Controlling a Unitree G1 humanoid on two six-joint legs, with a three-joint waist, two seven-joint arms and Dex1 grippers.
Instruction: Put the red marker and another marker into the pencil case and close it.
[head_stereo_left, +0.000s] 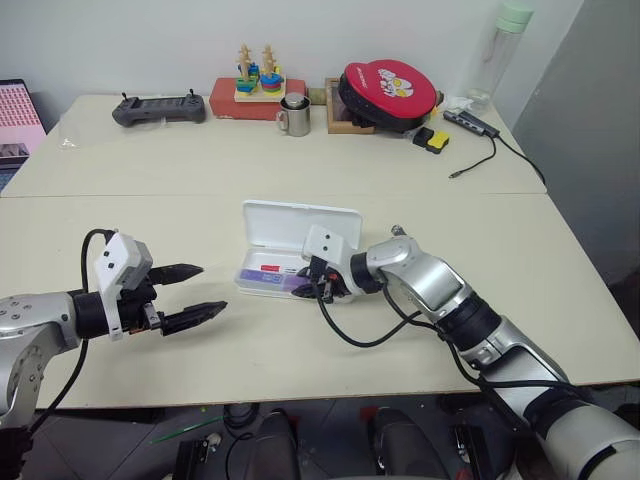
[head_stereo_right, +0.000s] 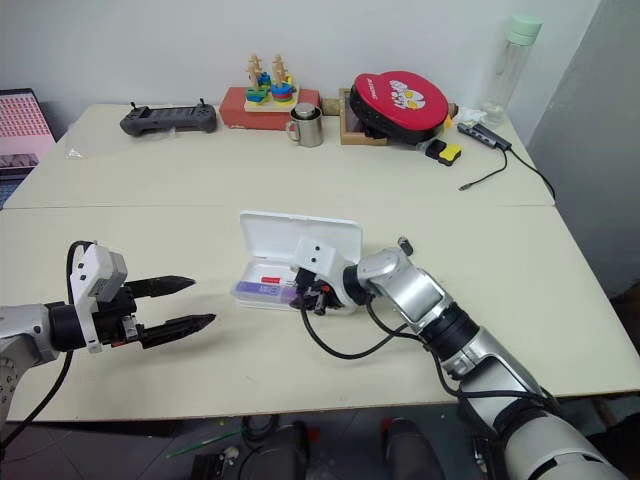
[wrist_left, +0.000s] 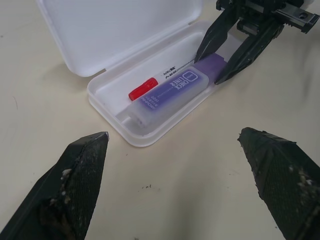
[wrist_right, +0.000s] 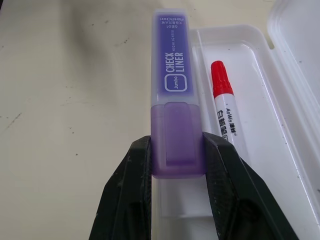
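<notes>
- Left eye view: the pencil case (head_stereo_left: 300, 232) is lying open in the middle of the table (head_stereo_left: 200, 170), its lid tipped back toward the far side. The right gripper (head_stereo_left: 305, 288) is reaching in from the right end of the tray and is clamping the purple marker (head_stereo_left: 272, 282), which is lying along the tray's near wall. The left gripper (head_stereo_left: 192, 293) is hovering just above the table, close to the case on its left, with its two fingers spread wide and holding nothing
- Right eye view: the same layout is showing; a game controller (head_stereo_right: 169, 120), a metal mug (head_stereo_right: 307, 125) and a red round pouch (head_stereo_right: 402, 103) are sitting along the far edge of the table
- Left wrist view: the red marker (wrist_left: 162, 82) is lying inside the tray, just behind the purple marker, red cap pointing away from the right gripper
- Right wrist view: the black fingers (wrist_right: 132, 192) are pressing both sides of the purple marker's cap end, and the red marker is lying beside it in the tray
</notes>
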